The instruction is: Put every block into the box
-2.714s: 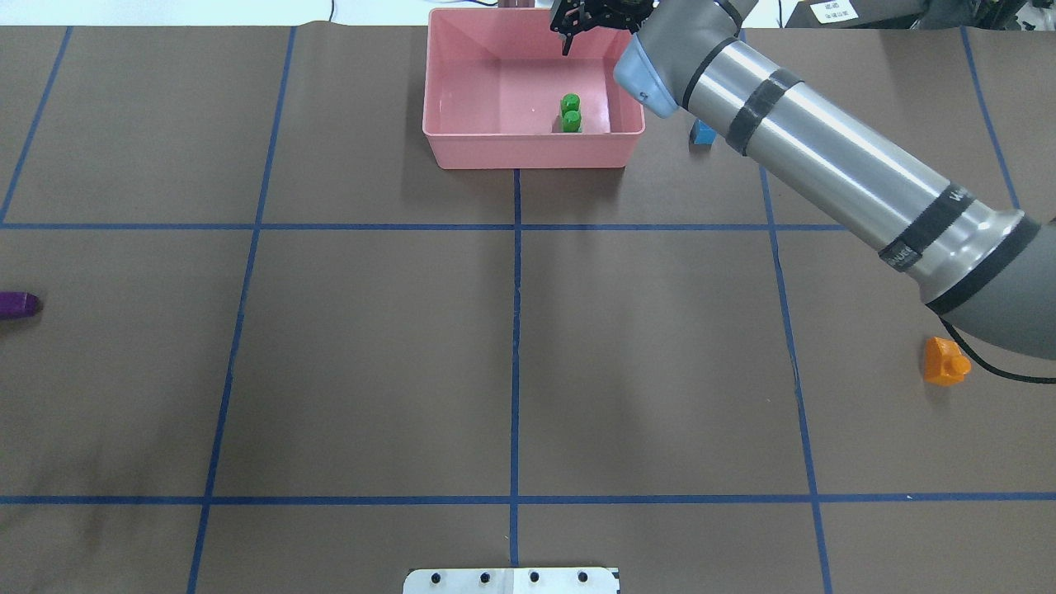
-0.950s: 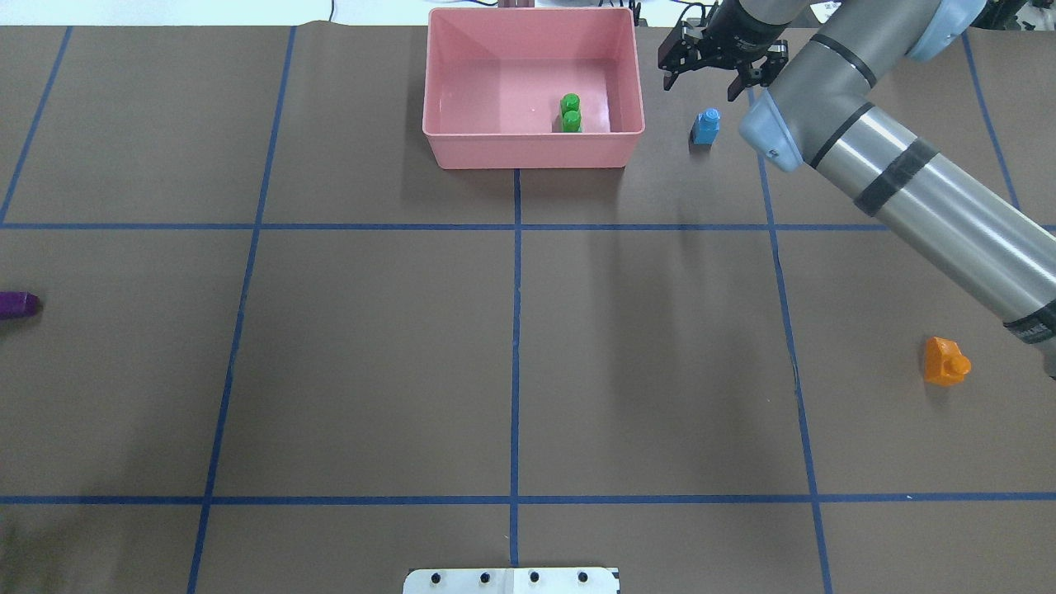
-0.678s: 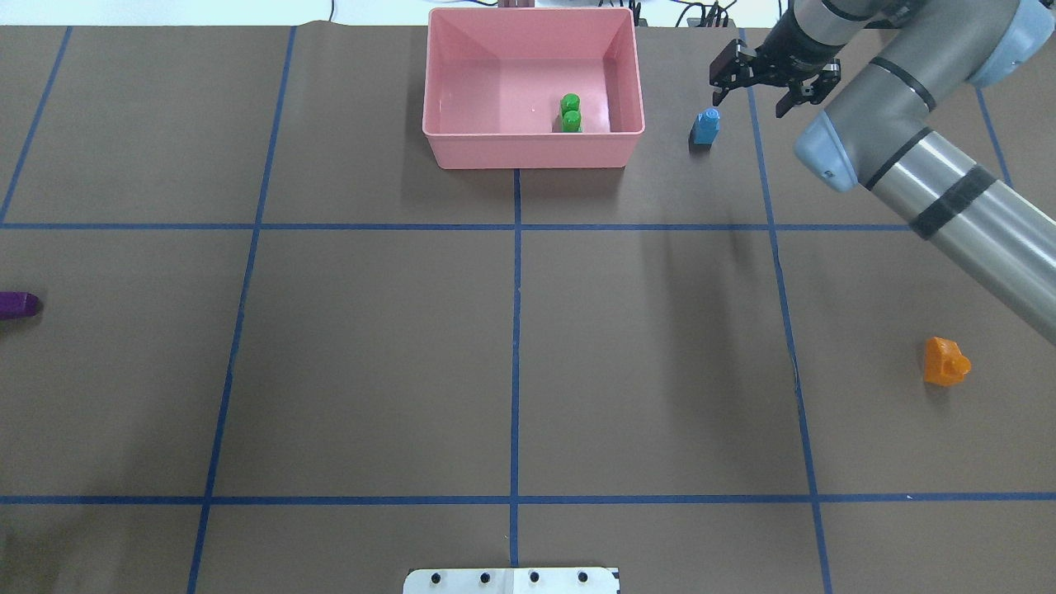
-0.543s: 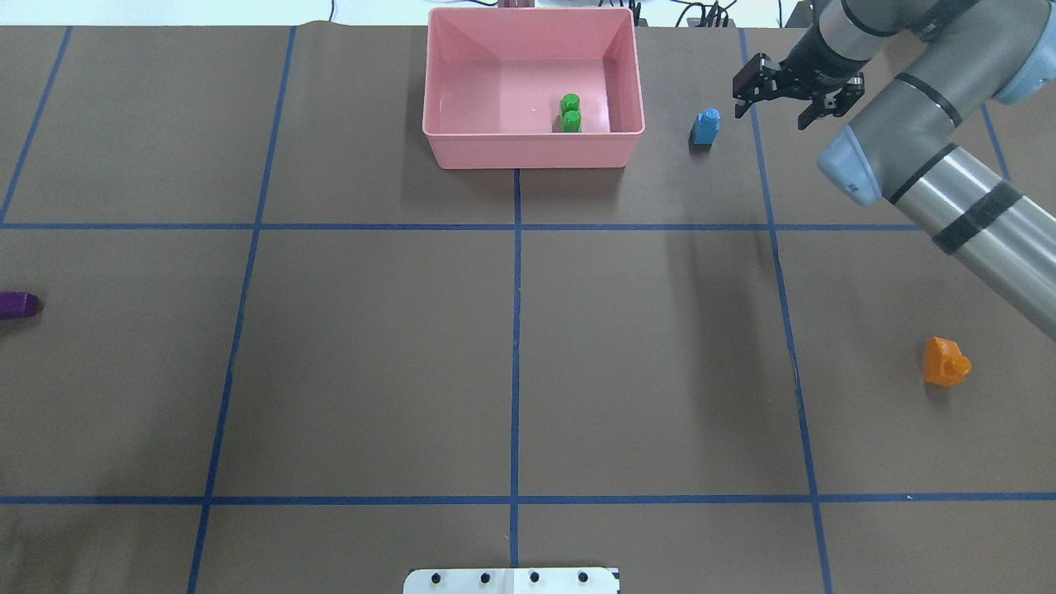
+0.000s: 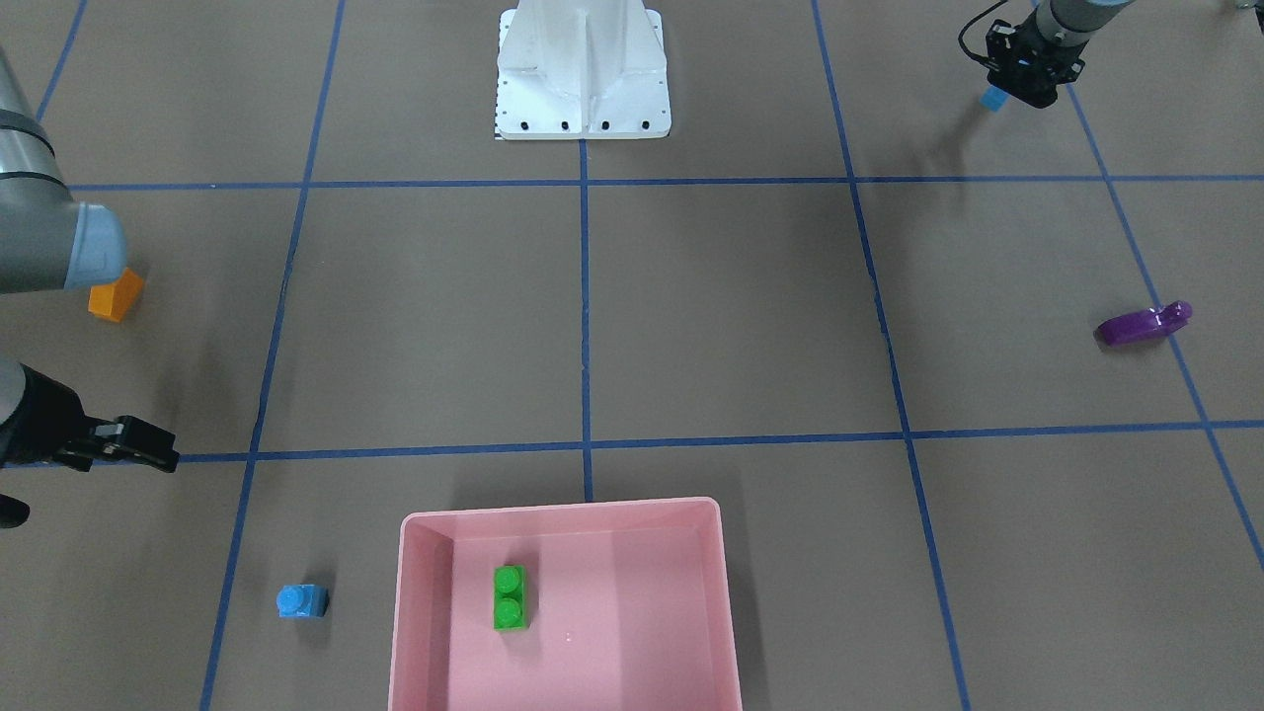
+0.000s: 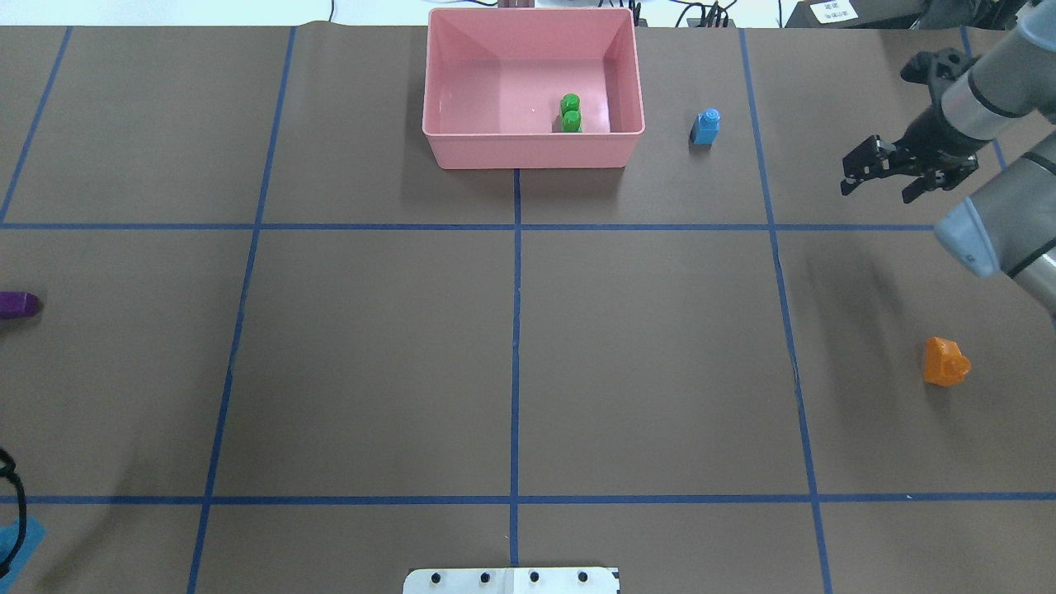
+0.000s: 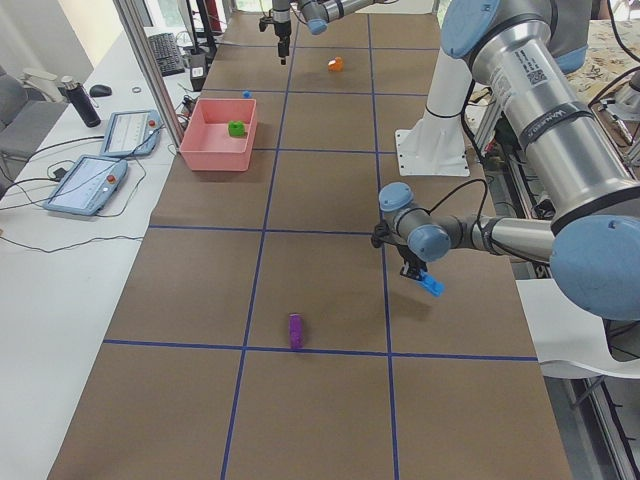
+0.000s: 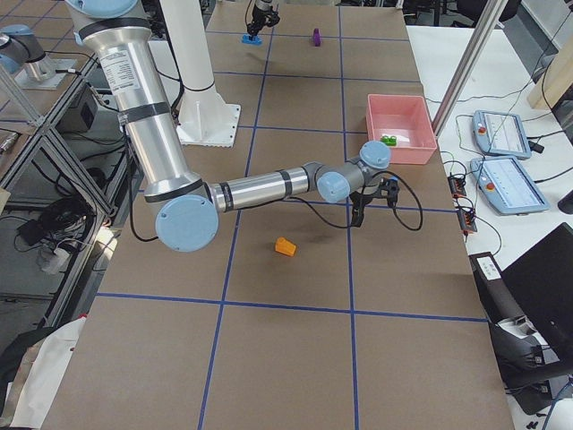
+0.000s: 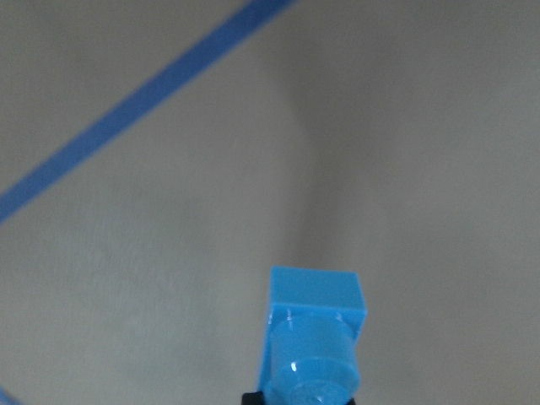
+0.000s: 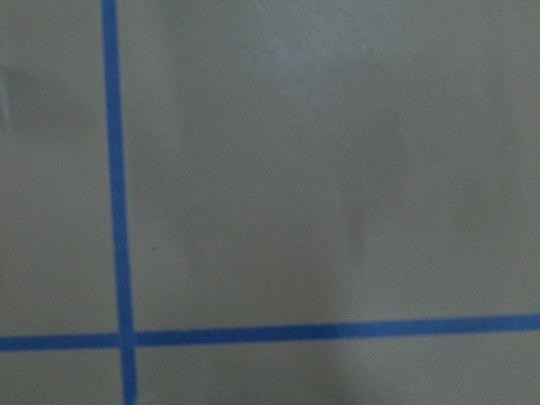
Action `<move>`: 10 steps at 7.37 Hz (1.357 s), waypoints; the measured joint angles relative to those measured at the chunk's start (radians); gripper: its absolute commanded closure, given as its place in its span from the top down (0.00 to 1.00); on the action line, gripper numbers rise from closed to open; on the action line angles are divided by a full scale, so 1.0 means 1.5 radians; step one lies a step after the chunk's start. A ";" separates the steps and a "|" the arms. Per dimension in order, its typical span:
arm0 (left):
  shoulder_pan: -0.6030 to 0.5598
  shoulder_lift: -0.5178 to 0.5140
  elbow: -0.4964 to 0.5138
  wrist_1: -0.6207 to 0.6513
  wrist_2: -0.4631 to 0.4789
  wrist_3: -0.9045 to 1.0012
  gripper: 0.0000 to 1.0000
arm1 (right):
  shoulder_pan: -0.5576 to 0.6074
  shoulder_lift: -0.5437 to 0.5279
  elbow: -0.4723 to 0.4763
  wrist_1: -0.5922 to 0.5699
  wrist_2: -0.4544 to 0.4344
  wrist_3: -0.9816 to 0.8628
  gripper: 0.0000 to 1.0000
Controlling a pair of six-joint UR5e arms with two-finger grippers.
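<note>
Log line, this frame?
left gripper: shut on long blue block | right gripper: open | box: green block | table: tiny blue block, orange block, purple block

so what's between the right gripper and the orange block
Only bare brown table cover, crossed by one blue tape line, separates the right gripper and orange block in the overhead view.

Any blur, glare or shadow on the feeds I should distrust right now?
Right wrist view: soft all over, only tape lines show. Left wrist view: the blue block is fairly sharp but cut by the bottom edge; the tape behind is blurred. Overhead view: crisp, with a soft shadow on the table near the right gripper.
</note>
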 measured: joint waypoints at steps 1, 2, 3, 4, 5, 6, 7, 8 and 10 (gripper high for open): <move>-0.061 -0.058 0.003 0.007 -0.006 -0.001 0.00 | 0.002 -0.064 0.035 0.001 0.004 -0.003 1.00; -0.113 -0.117 0.011 0.018 -0.008 -0.001 0.00 | 0.002 -0.120 0.060 0.002 0.005 -0.003 1.00; -0.166 -0.196 0.021 0.060 -0.008 -0.001 0.00 | -0.001 -0.160 0.069 0.003 0.007 -0.004 1.00; -0.215 -0.299 0.032 0.142 -0.008 -0.001 0.00 | -0.007 -0.182 0.071 0.004 0.013 -0.003 1.00; -0.254 -0.414 0.051 0.239 -0.008 -0.002 0.00 | -0.017 -0.194 0.072 0.005 0.030 0.001 1.00; -0.278 -0.507 0.074 0.308 -0.006 -0.004 0.00 | -0.027 -0.197 0.074 0.006 0.047 0.005 1.00; -0.292 -0.569 0.098 0.342 -0.005 -0.007 0.00 | -0.038 -0.197 0.075 0.006 0.058 0.008 1.00; -0.300 -0.617 0.123 0.355 -0.004 -0.015 0.00 | -0.048 -0.198 0.075 0.006 0.063 0.010 1.00; -0.307 -0.729 0.205 0.360 -0.003 -0.054 0.00 | -0.068 -0.202 0.078 0.006 0.071 0.031 1.00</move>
